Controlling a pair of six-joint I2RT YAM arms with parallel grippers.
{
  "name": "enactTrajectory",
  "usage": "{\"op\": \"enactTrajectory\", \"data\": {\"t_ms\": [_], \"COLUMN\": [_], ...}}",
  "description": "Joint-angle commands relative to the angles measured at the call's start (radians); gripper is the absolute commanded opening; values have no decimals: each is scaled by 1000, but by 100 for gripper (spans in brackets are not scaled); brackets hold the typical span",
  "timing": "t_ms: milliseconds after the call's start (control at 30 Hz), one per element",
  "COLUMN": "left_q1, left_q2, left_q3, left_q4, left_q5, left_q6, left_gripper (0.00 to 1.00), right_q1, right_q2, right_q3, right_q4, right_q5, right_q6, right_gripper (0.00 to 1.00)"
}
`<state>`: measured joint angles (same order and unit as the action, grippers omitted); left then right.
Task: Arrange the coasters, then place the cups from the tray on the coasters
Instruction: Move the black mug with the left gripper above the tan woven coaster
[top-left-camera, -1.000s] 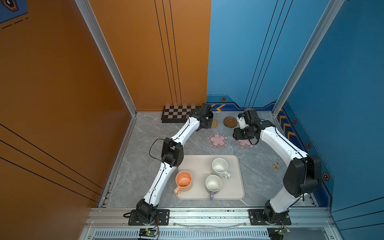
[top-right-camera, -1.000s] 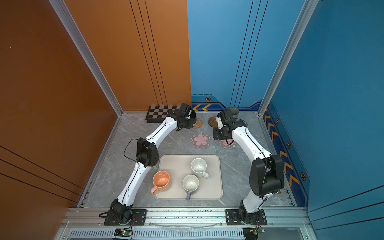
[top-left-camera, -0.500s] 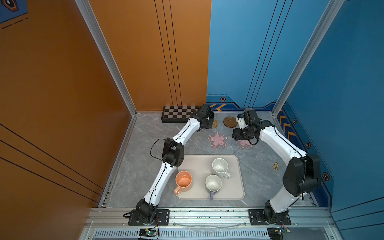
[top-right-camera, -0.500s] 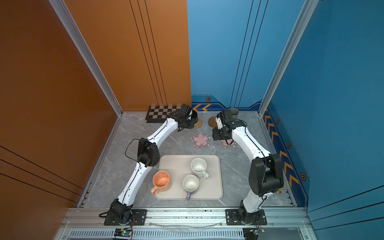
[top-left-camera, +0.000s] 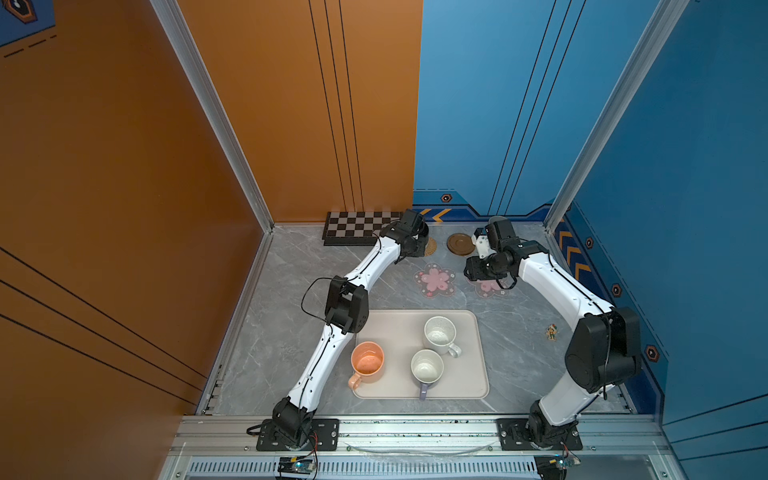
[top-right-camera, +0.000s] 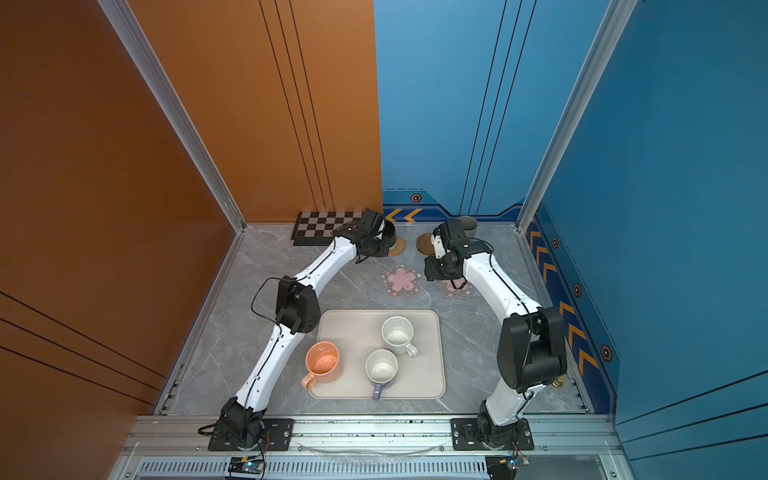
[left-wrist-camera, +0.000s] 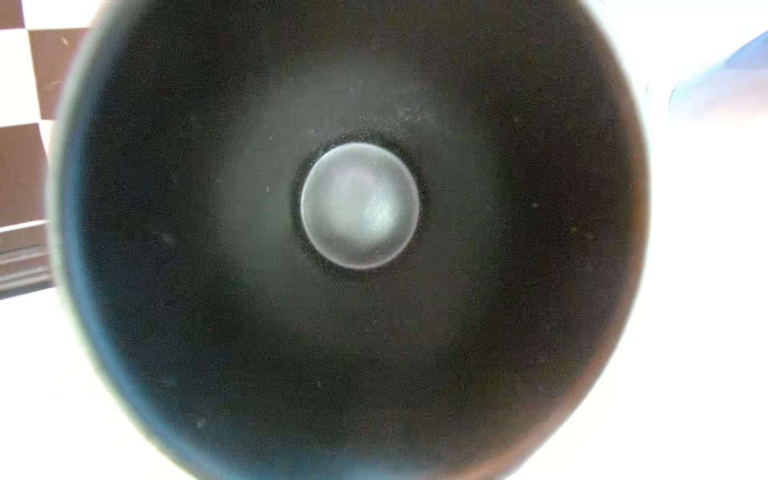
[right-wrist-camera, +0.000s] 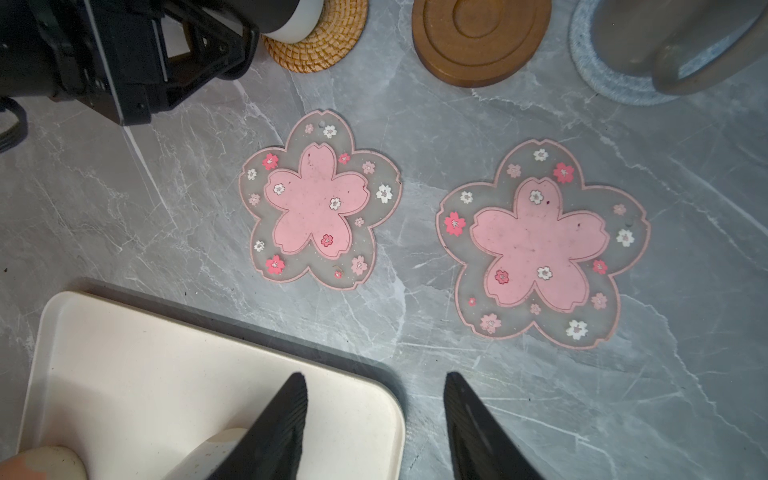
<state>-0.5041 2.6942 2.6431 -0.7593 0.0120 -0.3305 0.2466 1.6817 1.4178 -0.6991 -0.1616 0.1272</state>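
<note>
Left wrist view was filled by the inside of the black mug (left-wrist-camera: 357, 208), seen straight down. A strip of the chessboard (left-wrist-camera: 25, 166) showed at the left edge, and none of the left hand's own fingers appeared. Right wrist view gave what that one could not. In its upper left the left hand (right-wrist-camera: 224, 41) sat against that mug, which stood on the rattan coaster (right-wrist-camera: 328, 45); whether the hand was clamped on it could not be told. Along the top edge lay the bare wooden coaster (right-wrist-camera: 478, 37) and the grey-blue woven coaster (right-wrist-camera: 602, 79) under the tall grey mug (right-wrist-camera: 665, 37), cut off by the frame. Mid-frame on the grey worktop (right-wrist-camera: 415, 104), one pink blossom coaster (right-wrist-camera: 320, 199) and the other pink blossom coaster (right-wrist-camera: 542, 245) lay apart, both bare. The right hand (right-wrist-camera: 374, 380), at the bottom edge, had its fingers apart with nothing between them, over a corner of the tray (right-wrist-camera: 124, 374).

In both top views the tray at lower centre held the peach mug (top-left-camera: 367, 362), the speckled white mug (top-left-camera: 439, 334) and the lavender mug (top-left-camera: 427, 368). The right arm hid part of one pink coaster.
</note>
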Motion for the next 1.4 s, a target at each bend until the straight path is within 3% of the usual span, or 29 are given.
{"op": "enactTrajectory", "data": {"t_ms": [0,233,700,933,1367], "left_q1": [4,4,0,-2,-52], "left_q2": [-28,-39,-42,-38,-92], "left_q3": [29,23,20,17,25], "left_q4": [61,61,66,77,90], "left_q5": [10,10,3,2,-56], "left_q6": [1,1,-23,-15,138], "left_gripper": [18,27,26,10,8], "right_q1": [-6,-6,-6,-6,-7], "right_q2": [14,7,-10,-11,-14], "right_q3": [18,12,-10,-16,-29], "right_q4": [-20,-19,-8,-5,15], "right_q5": [-21,-26,-35,-39,-58], "right_q6": [-2,0,4,6,17], "right_gripper": [55,55,55,55,55]}}
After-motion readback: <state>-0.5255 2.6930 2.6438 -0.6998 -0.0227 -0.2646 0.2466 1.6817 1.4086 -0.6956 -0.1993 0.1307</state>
